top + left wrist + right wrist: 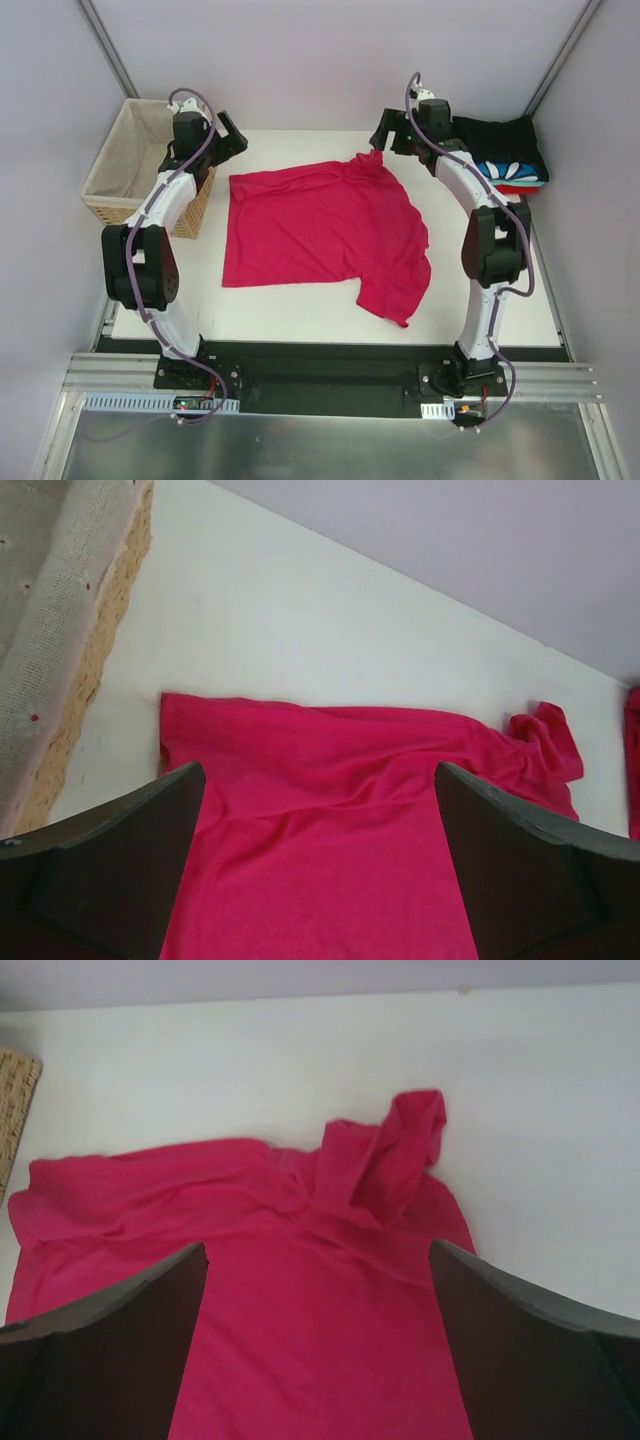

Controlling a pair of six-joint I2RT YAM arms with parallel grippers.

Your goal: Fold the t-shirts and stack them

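the pink tee (320, 225) lay spread on the table (300, 312). left gripper (230, 132) and right gripper (388, 133) hung open above its far edge, gripping nothing. the basket (120, 208) at left showed beige lining inside; folded shirts (510, 160) sat stacked at far right.

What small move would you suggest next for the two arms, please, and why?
Probably lower the right gripper onto the bunched corner of the crimson tee and pull it flat. Both it and the left gripper stand open over the far edge, holding nothing; that corner is curled up while the rest lies fairly spread, so folding now would likely trap the crease.
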